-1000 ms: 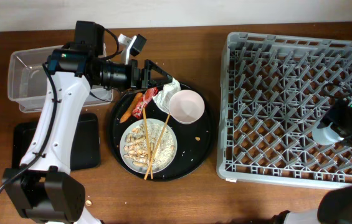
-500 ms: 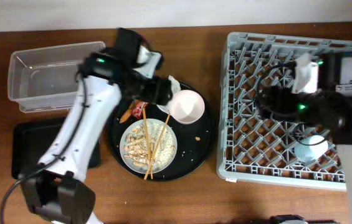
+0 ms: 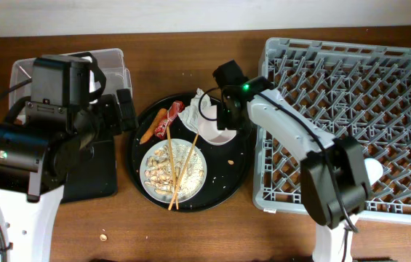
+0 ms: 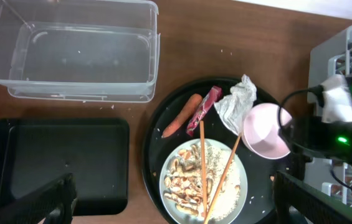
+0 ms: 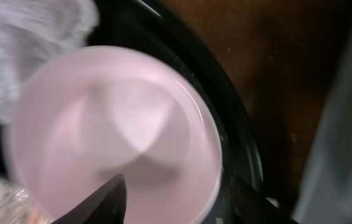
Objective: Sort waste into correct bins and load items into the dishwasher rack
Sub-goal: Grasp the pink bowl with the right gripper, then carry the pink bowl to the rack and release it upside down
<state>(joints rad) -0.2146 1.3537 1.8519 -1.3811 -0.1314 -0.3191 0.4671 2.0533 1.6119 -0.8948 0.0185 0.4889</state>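
Note:
On the round black tray (image 3: pixel 238 171) lie an orange sausage piece (image 3: pixel 151 125), a red wrapper (image 3: pixel 170 118), a white tissue (image 3: pixel 196 110), a pink bowl (image 3: pixel 216 129) and a white plate (image 3: pixel 173 169) of rice scraps with two chopsticks (image 3: pixel 180 173) across it. My right gripper (image 3: pixel 223 120) is open and straddles the bowl's rim (image 5: pixel 216 168), one finger inside, one outside (image 5: pixel 179 199). My left gripper (image 4: pixel 172 186) is open wide and empty, high above the tub and black tray. The clear tub (image 4: pixel 70 50) and the black rectangular tray (image 4: pixel 57 162) hold nothing. A light-blue cup (image 3: pixel 374 169) sits in the grey rack (image 3: pixel 350 73).
The left arm's body (image 3: pixel 45 138) covers part of the tub and most of the black rectangular tray in the overhead view. The right arm stretches from the rack's near right over its left edge. A crumb (image 3: pixel 103 236) lies on the wooden table near the front.
My left arm has pulled back from the round tray and risen over the tub and black tray. My right arm has swung from the rack to the bowl.

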